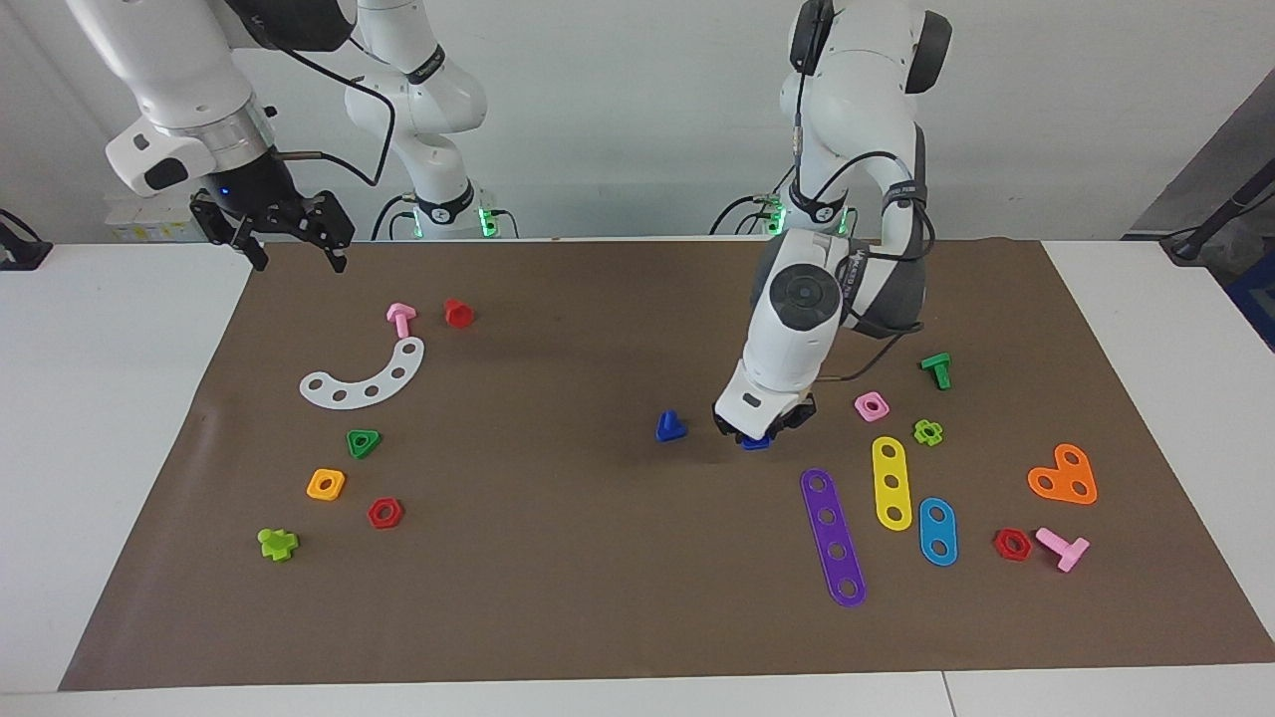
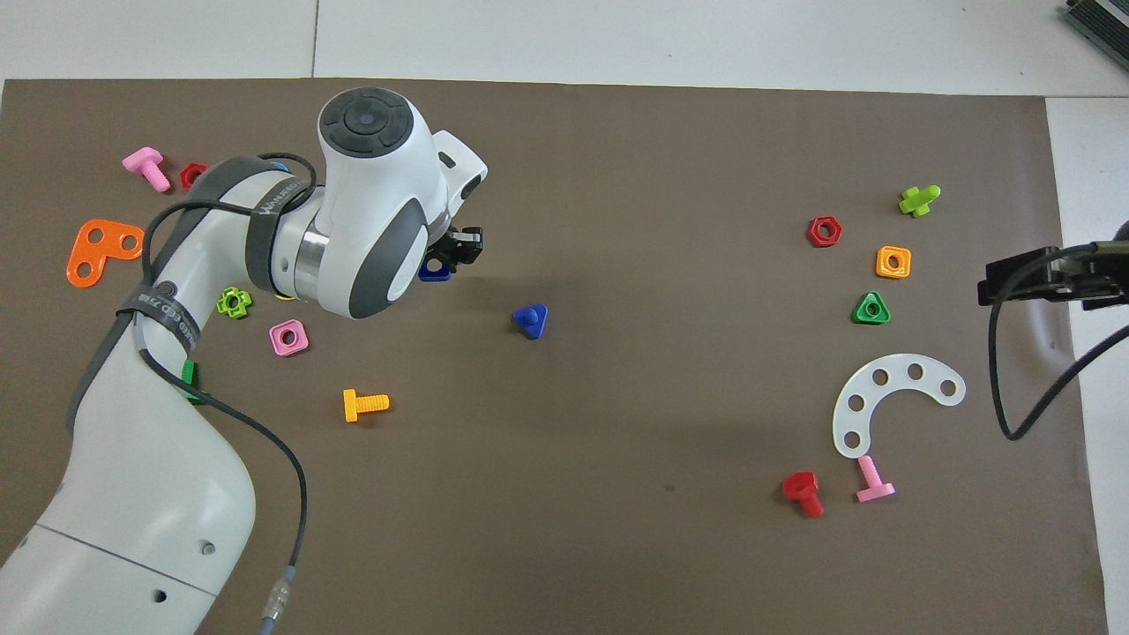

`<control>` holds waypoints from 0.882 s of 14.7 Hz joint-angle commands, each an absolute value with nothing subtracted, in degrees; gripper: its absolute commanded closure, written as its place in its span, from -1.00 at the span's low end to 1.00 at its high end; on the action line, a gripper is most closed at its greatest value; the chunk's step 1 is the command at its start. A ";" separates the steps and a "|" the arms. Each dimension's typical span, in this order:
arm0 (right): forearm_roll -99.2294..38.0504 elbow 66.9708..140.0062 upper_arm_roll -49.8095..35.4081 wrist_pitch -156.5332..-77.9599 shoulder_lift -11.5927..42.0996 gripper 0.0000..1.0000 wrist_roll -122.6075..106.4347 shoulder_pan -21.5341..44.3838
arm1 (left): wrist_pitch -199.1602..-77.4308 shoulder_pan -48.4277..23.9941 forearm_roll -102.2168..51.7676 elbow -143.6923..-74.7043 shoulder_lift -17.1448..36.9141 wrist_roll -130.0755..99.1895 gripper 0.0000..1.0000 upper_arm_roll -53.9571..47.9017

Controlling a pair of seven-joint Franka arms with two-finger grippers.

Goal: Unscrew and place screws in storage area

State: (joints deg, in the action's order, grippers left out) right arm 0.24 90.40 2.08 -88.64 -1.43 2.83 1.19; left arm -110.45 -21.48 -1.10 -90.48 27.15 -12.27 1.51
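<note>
From my remote station, I see the left gripper [image 1: 759, 432] low over the brown mat [image 1: 558, 558], its fingertips pinched on a blue piece [image 2: 434, 272] whose shape I cannot make out. The blue triangular-headed screw [image 1: 670, 427] stands upright just beside that gripper, toward the right arm's end. The white curved strip [image 1: 367, 378] lies well apart from it. The right gripper [image 1: 289, 244] waits raised over the mat's side edge, fingers spread.
</note>
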 commanded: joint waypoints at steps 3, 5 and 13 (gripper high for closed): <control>-0.17 90.96 2.11 -88.68 -1.67 -1.00 1.84 1.14 | -121.36 -18.72 -1.93 -108.52 18.11 -3.61 0.13 1.23; -0.96 91.49 2.11 -90.61 -1.41 -1.00 4.99 3.67 | -124.61 -18.63 -1.93 -112.83 16.79 -2.29 0.11 1.23; -1.75 95.01 2.02 -110.54 9.12 -1.00 28.81 23.01 | -122.89 -13.20 -1.93 -111.81 11.96 3.42 -1.00 1.32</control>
